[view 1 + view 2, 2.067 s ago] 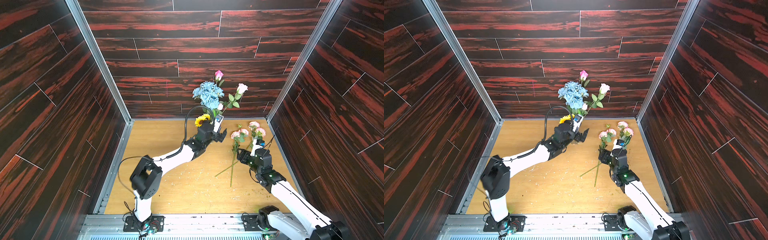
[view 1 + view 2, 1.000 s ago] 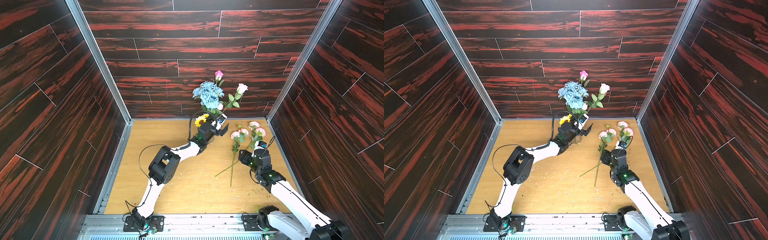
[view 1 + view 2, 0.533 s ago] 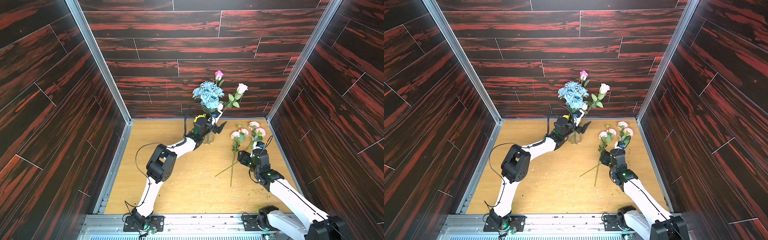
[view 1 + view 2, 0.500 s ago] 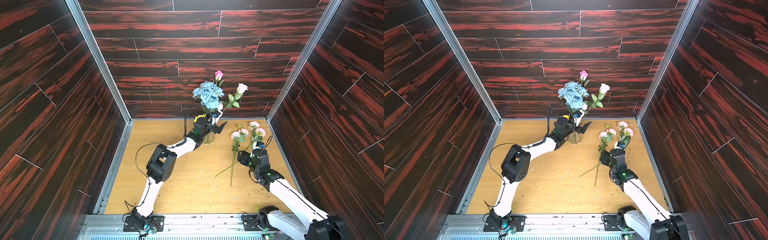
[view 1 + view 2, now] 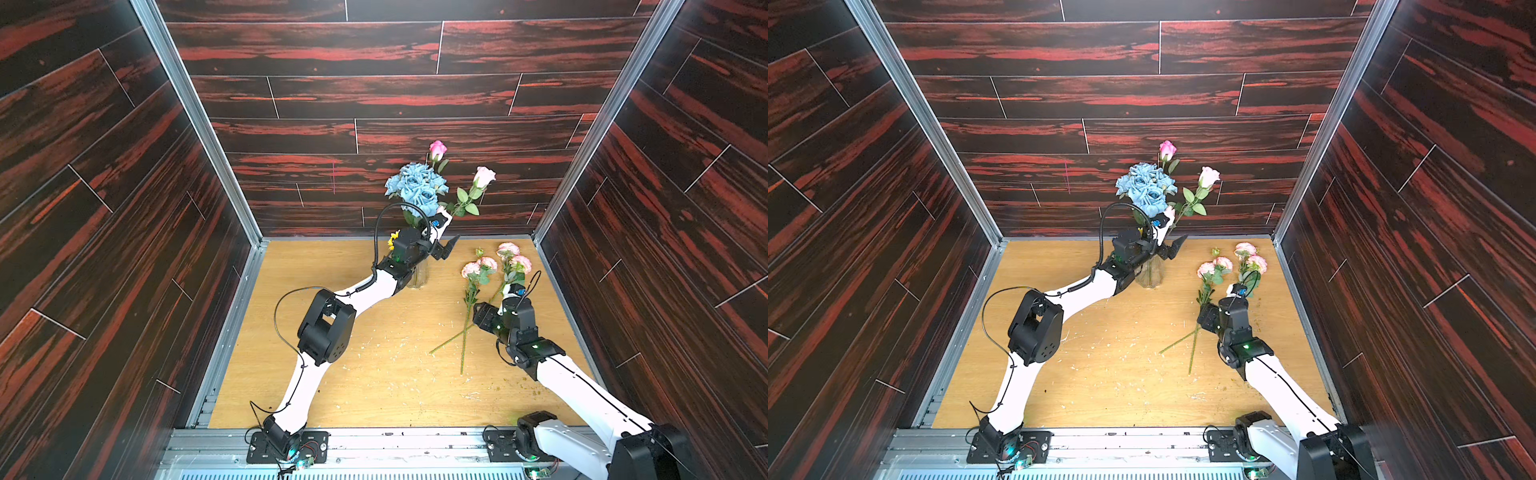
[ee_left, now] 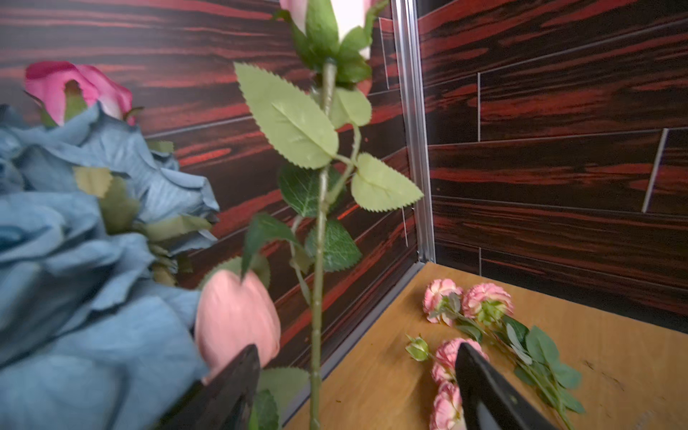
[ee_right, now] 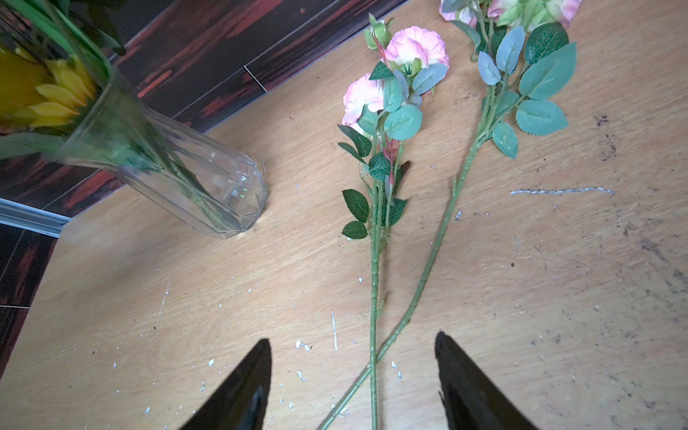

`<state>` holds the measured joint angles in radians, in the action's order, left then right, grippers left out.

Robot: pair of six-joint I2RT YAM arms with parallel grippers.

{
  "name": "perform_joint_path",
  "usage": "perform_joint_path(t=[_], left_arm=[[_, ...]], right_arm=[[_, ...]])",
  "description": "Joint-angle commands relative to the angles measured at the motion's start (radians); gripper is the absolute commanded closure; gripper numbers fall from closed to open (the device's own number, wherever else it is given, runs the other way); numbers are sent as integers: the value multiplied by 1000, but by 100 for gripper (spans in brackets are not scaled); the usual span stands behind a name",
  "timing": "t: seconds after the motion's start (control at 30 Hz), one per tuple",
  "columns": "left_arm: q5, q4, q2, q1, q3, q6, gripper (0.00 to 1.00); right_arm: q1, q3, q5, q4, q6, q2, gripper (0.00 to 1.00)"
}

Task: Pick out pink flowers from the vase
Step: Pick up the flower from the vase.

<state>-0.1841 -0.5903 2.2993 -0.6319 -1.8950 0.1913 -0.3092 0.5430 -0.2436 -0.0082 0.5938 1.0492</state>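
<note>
The pink rose leans from the vase toward 1 o'clock, its stem inside the spread left claw; the right claw is also spread.

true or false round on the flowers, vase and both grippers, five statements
1. Two pink flower stems lie crossed on the table. True.
2. The vase lies on its side. False: it stands upright.
3. The right gripper is shut on a stem. False: its jaws are open over the crossed stems, holding nothing.
4. A pale pink rose's stem runs between the left gripper's open jaws. True.
5. The vase holds no pink flowers. False: a pink rosebud rises beside the blue roses.
</note>
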Motion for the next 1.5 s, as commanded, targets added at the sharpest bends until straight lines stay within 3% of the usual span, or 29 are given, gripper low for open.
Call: perform_joint_path(t=[0.0, 0.43, 1.27, 1.47], left_arm=[[36, 31, 36, -1, -49, 12, 20], [38, 83, 84, -2, -116, -3, 31], [105, 88, 82, -2, -134, 38, 91], [121, 76, 51, -3, -117, 69, 95]], right_arm=[[-1, 25, 10, -6, 3, 11, 29], [-1, 28, 15, -3, 3, 27, 29], [-1, 32, 26, -3, 2, 33, 29], [-1, 32, 27, -3, 2, 34, 29]])
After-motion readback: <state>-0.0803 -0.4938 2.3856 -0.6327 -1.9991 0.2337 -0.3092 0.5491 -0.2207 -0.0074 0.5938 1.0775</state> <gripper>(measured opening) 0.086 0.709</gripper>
